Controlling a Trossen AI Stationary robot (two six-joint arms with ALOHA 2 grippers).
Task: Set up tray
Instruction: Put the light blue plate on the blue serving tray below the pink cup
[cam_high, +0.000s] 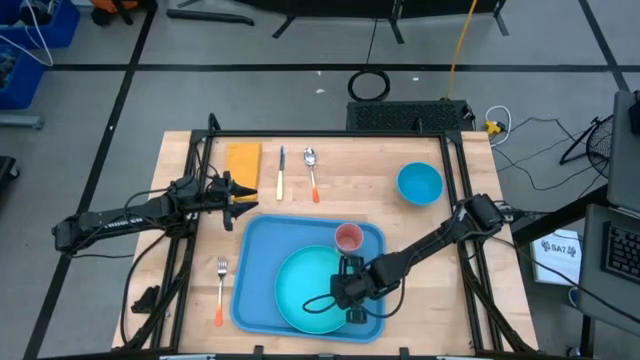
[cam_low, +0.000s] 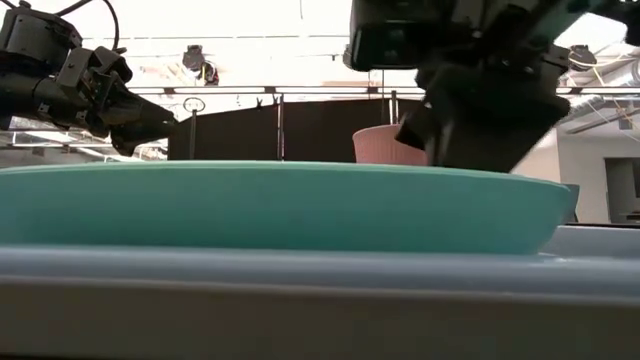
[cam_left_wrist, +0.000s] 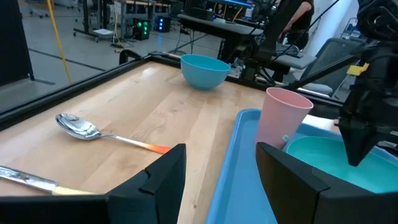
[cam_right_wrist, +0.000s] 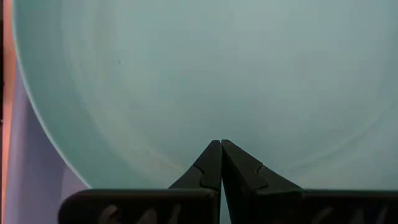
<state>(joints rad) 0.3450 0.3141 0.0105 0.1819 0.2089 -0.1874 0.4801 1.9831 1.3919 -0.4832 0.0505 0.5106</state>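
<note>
One big blue plastic tray (cam_high: 258, 262), flat with rounded corners and a raised rim, lies on the near middle of the pale wooden table (cam_high: 420, 230). One round turquoise plate (cam_high: 305, 285), smooth and shallow, sits inside it, and one pink cup (cam_high: 348, 238), a plain tapered tumbler, stands upright in the tray's far right corner, just beside the plate. The right gripper (cam_high: 352, 290) hangs low over the plate's right side, its two dark fingers pressed together tip to tip, holding nothing (the wrist view shows only glossy turquoise under them). The left gripper (cam_high: 243, 193) hovers partly over the near end of a yellow-orange rectangle, just off the tray's far left corner, its fingers spread apart and empty. Beyond the tray, one rounded blue bowl (cam_high: 419, 183) sits far right. Cutlery count: one shiny metal spoon (cam_high: 312, 172) with an orange handle, one knife (cam_high: 281, 172) beside it, one fork (cam_high: 221, 288) left of the tray. One flat yellow-orange rectangle (cam_high: 243, 160), material unclear, lies at the far left
</note>
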